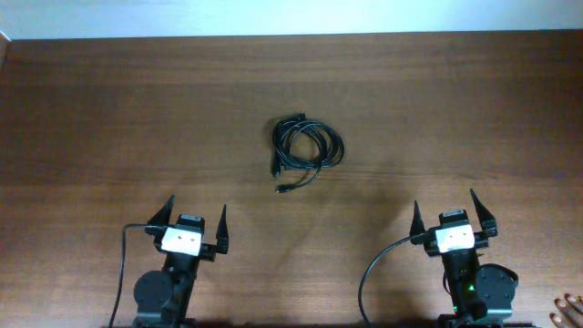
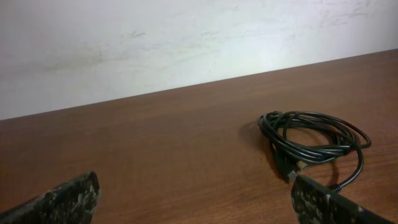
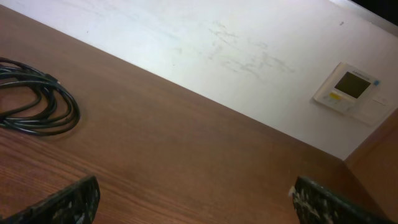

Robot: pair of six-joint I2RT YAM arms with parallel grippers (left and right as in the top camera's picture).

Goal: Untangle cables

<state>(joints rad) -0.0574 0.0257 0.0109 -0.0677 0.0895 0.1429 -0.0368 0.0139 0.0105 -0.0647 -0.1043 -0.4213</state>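
Observation:
The cables (image 1: 306,148) lie as one loose black coil near the middle of the table, with a plug end sticking out at the lower left. The coil shows at the right of the left wrist view (image 2: 314,143) and at the left edge of the right wrist view (image 3: 37,99). My left gripper (image 1: 194,221) is open and empty, near the front edge, well short and left of the coil. My right gripper (image 1: 453,214) is open and empty, near the front edge, to the right of the coil.
The brown wooden table (image 1: 109,118) ends at a white wall at the back. A wall panel with a small screen (image 3: 347,87) hangs beyond the table. Thick black arm wires (image 1: 375,273) trail near both bases.

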